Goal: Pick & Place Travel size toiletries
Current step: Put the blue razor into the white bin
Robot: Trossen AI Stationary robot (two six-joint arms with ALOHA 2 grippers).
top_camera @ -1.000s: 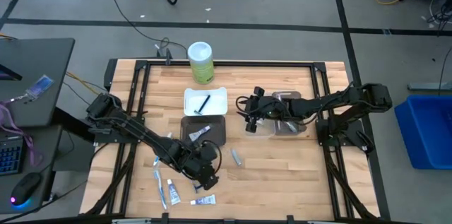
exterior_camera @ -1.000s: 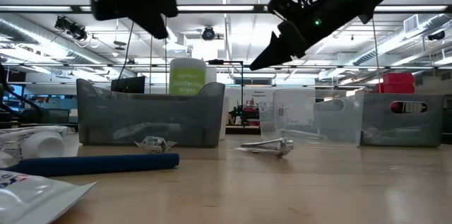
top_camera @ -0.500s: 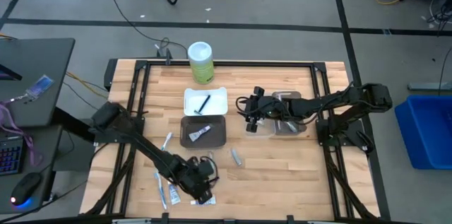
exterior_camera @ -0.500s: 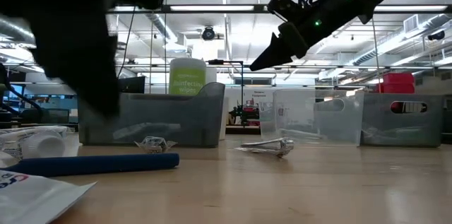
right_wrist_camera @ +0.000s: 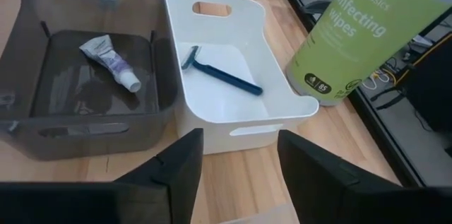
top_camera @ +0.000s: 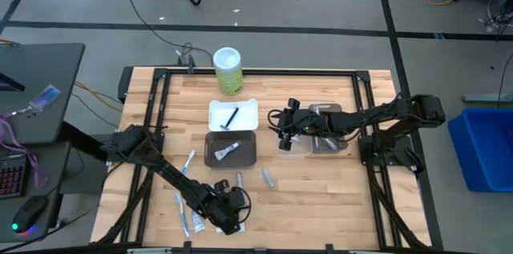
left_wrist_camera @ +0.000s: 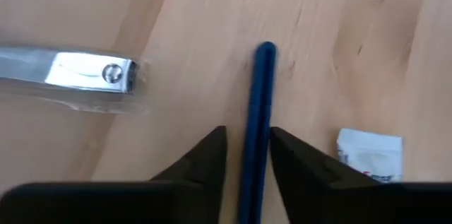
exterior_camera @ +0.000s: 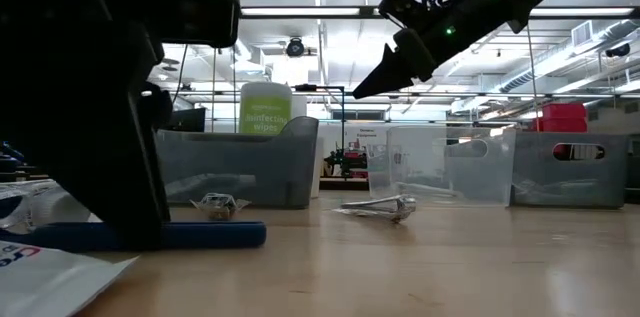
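My left gripper (top_camera: 228, 210) is down at the table's near edge, left of the middle. It is open, with one finger on each side of a slim dark blue handle (left_wrist_camera: 258, 104) that lies flat on the wood; the handle also shows in the low view (exterior_camera: 215, 234). A silvery nail clipper and a white packet (left_wrist_camera: 369, 156) lie beside it. My right gripper (top_camera: 282, 130) hangs open and empty above the table, by the clear tray (top_camera: 325, 138). Toothpaste tubes (top_camera: 196, 220), two toothbrushes (top_camera: 189, 162) and two silvery things (top_camera: 239, 179) (top_camera: 268, 177) lie loose on the table. My left gripper's fingers (left_wrist_camera: 212, 150) come down from above and stand astride the blue handle (left_wrist_camera: 256, 146), which runs between them and lies on the table. The gap is narrow; whether either finger touches the handle, I cannot tell.
A white tray (right_wrist_camera: 212, 8) holds a blue razor (right_wrist_camera: 222, 75). A grey tray (right_wrist_camera: 28, 121) next to it holds a small tube (right_wrist_camera: 109, 58). A tall green-and-white wipes canister (top_camera: 228, 70) stands at the far edge. Bare wood lies at the front right.
My left gripper has gone toward the table's near edge and come down to the tabletop, over the blue handle. A silvery nail clipper it stood over before now shows behind it. My right gripper has kept still.
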